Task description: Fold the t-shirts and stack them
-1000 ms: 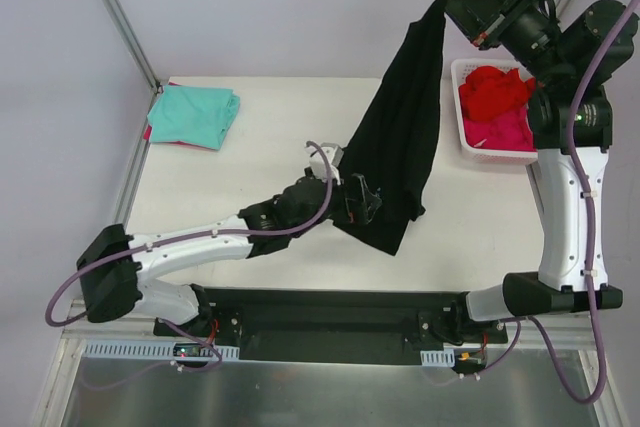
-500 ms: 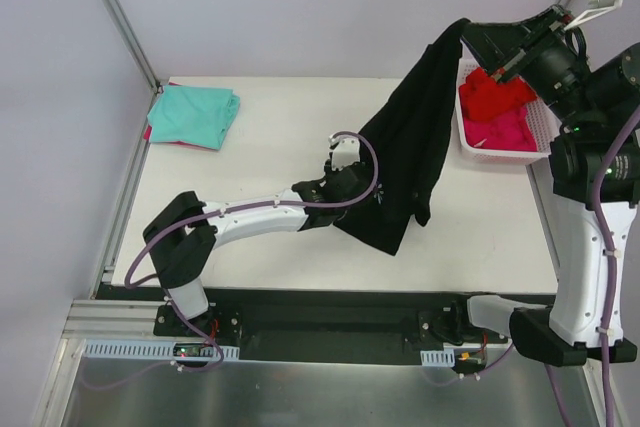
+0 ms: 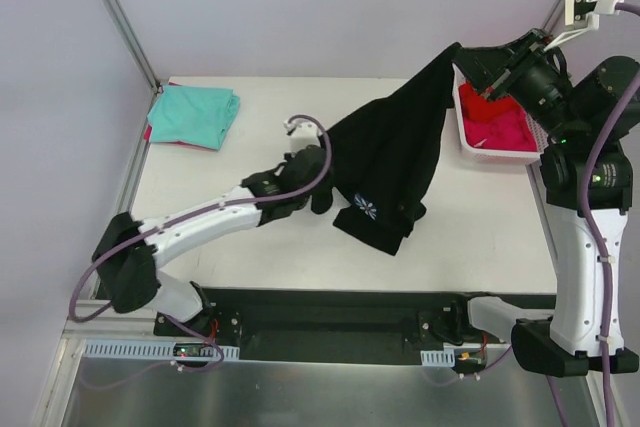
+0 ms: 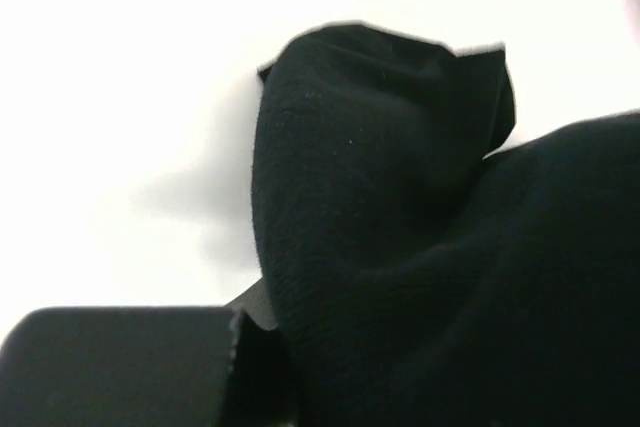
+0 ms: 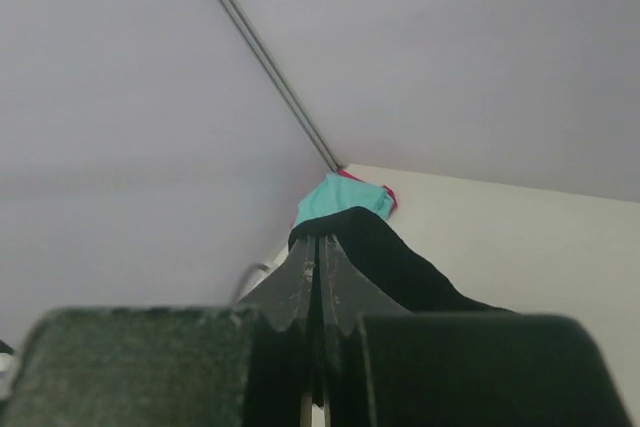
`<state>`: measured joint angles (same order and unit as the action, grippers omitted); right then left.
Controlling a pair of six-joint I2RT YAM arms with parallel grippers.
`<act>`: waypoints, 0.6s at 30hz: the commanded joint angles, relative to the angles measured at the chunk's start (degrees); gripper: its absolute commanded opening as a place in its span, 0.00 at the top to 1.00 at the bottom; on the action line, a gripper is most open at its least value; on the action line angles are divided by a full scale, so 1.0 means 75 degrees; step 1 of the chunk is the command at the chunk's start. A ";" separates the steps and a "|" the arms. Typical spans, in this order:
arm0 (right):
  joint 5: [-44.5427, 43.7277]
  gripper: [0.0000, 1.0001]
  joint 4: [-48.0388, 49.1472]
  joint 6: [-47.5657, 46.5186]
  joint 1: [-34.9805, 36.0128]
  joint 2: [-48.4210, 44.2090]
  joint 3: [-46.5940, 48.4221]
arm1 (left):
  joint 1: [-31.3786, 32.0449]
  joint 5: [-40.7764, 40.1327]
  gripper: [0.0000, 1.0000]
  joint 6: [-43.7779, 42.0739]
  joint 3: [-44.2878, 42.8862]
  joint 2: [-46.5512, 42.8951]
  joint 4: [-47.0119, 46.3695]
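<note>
Two arms share one black t-shirt, stretched as a slanting sheet over the middle of the bench; its lowest hem sags toward the near edge and seems to touch the surface, and a small white-and-blue flower print shows just above that hem; the cloth is plain and dark, creased where it is pulled. The left arm lies low and nearly flat across the bench from its base at the near left; the left claw is clamped on the shirt's left edge, its tips buried in fabric, and its wrist camera shows little but bunched black knit and part of one dark finger. Farther back, the right arm stands tall at the right side, wrist bent inward; the right claw is pinched tight on the shirt's top corner, held high, and its wrist view shows the two fingers pressed together on black cloth. At the far right a white basket holds red and pink t-shirts, partly hidden by that arm; at the far left corner a folded teal t-shirt rests with a strip of pink cloth peeking from under it.
</note>
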<state>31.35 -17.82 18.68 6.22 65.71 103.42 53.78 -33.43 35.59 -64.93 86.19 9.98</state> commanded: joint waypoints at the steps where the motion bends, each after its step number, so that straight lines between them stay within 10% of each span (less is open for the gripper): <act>1: -0.0477 1.00 -0.0631 -0.0778 0.0015 -0.0359 -0.0159 | -0.0898 0.1286 1.00 -0.0526 0.0406 -0.1833 0.0706; 18: -0.0594 1.00 -0.0974 -0.1107 0.0015 -0.0441 -0.1121 | 0.2474 0.3402 1.00 0.0552 -0.1924 -0.2715 0.2290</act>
<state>27.40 -26.46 11.51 6.20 62.74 93.82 70.11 -10.41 39.81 -71.72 65.43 27.55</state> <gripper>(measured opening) 0.009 0.019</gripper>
